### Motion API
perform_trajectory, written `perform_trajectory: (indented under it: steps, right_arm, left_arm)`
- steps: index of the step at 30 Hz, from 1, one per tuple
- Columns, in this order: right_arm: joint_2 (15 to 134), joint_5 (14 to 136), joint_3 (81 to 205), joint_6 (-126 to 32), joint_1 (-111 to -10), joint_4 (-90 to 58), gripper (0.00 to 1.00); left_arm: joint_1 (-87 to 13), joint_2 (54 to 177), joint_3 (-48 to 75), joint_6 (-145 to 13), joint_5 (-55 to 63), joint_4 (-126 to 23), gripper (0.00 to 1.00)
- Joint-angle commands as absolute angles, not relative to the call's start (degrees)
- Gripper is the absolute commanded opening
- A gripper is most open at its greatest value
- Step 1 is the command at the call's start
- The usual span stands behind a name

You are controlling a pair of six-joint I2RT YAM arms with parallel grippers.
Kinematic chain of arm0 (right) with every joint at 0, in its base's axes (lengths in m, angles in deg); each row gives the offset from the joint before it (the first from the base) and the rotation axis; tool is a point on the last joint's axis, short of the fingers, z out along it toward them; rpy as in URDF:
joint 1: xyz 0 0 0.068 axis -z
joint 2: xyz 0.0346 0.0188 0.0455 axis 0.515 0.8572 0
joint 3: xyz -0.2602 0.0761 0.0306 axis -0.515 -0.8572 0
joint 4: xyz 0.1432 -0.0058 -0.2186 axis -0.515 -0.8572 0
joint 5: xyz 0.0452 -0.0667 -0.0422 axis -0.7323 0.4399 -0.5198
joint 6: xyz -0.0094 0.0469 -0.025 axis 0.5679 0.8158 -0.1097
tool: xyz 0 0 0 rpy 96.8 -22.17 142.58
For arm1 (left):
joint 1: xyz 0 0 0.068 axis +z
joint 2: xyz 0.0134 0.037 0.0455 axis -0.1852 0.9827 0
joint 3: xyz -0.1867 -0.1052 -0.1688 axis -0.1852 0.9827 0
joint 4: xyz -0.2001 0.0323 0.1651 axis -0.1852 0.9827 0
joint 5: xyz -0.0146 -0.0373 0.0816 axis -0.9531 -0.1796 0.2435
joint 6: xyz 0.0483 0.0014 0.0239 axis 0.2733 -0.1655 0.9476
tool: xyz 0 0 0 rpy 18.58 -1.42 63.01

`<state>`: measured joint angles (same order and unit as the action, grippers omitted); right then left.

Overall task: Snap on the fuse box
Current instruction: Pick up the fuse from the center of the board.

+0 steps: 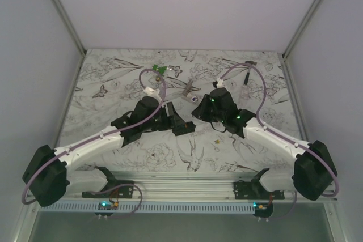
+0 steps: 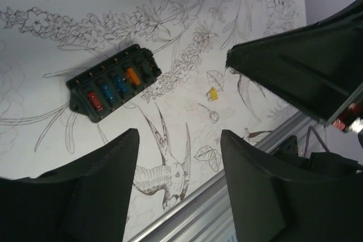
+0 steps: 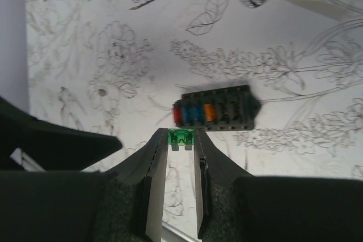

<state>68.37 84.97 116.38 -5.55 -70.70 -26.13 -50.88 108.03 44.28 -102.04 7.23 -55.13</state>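
Our right gripper [image 3: 180, 141] clamps a green blade fuse [image 3: 181, 138] close to the fuse box [image 3: 215, 109], which lies mid-table [image 1: 113, 83]. Our left gripper [image 2: 178, 154] gapes empty. We should square the blades over a free slot and press straight.

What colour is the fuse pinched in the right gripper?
Green. The fuse, held at the tips of the right gripper, shows clearest in the right wrist view.

The table [image 1: 113, 77], printed with line-drawn flowers and birds, carries a black fuse box [image 2: 113, 83], a yellow fuse [image 2: 212, 94] near it, and farther back a green clip-like piece [image 1: 160, 69] and grey metal tool [image 1: 187, 90]
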Motion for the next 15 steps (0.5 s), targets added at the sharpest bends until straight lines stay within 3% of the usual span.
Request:
perform_trajectory:
  steps: [1,3,4,15]
  right_arm:
    - [66.89,84.99,116.59,-0.20,-73.07,-21.28,0.25]
    - [66.61,85.16,116.52,0.79,-73.69,-20.75,0.25]
    - [66.51,85.20,116.36,1.18,-73.96,-20.19,0.25]
    - [65.81,84.97,116.59,4.10,-76.07,-17.68,0.25]
  left_arm:
    - [-52.58,109.66,41.99,-99.43,10.74,-61.10,0.55]
    - [-53.21,109.81,41.95,-99.03,11.81,-62.11,0.42]
    - [-53.39,109.73,42.08,-98.89,12.29,-62.81,0.41]
    - [-55.38,110.22,43.40,-95.41,15.85,-68.45,0.38]
